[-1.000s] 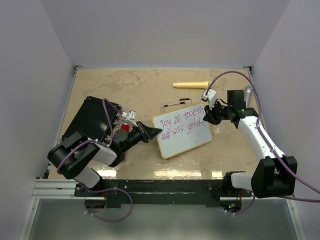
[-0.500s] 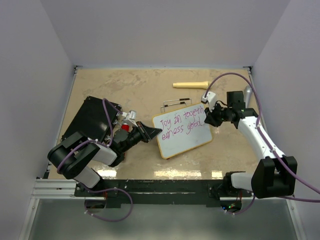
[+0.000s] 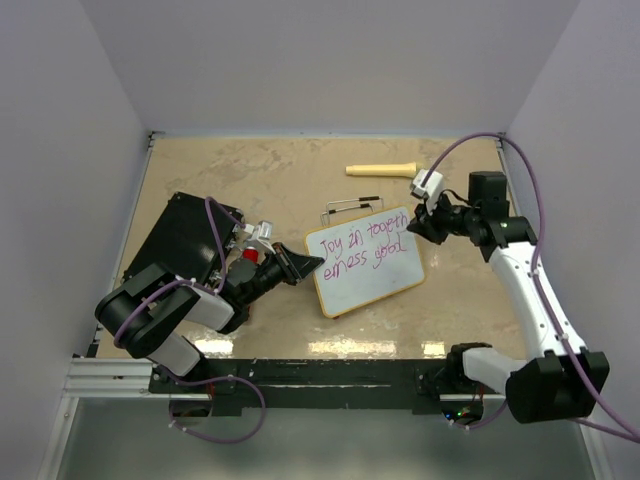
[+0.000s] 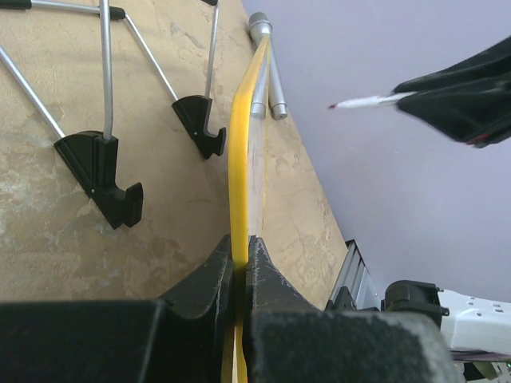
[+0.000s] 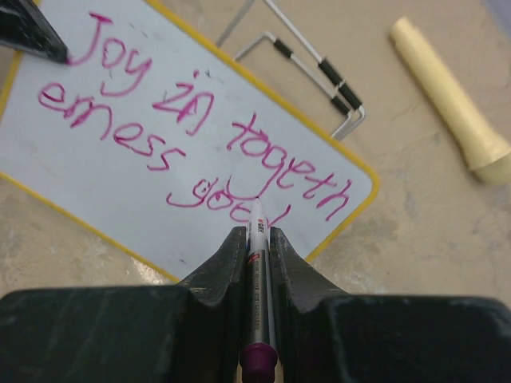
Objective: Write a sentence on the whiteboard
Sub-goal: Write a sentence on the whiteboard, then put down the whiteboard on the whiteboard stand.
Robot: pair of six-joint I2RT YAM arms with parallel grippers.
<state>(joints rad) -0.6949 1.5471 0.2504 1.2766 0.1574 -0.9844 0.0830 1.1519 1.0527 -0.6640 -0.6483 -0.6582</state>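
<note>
Left jaws clamp whiteboard (image 3: 372, 288) at thin yellow rim | right jaws grip slim marker (image 5: 257, 259) | looping pink sentence (image 3: 362, 250) on white face

Bare beige table (image 3: 230, 170) lies open toward the far-left corner; a yellow-rimmed whiteboard (image 3: 366, 286), silver wire stand (image 3: 345, 205) and cream wooden handle (image 3: 380, 170) block the middle, a flat black case (image 3: 180, 235) the left edge.

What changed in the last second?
The right end effector, shut on the marker, lifted up, and the marker's tip now hangs clear of the whiteboard. The left end effector stays clamped on the whiteboard's edge. The whiteboard and the sentence are unmoved.
</note>
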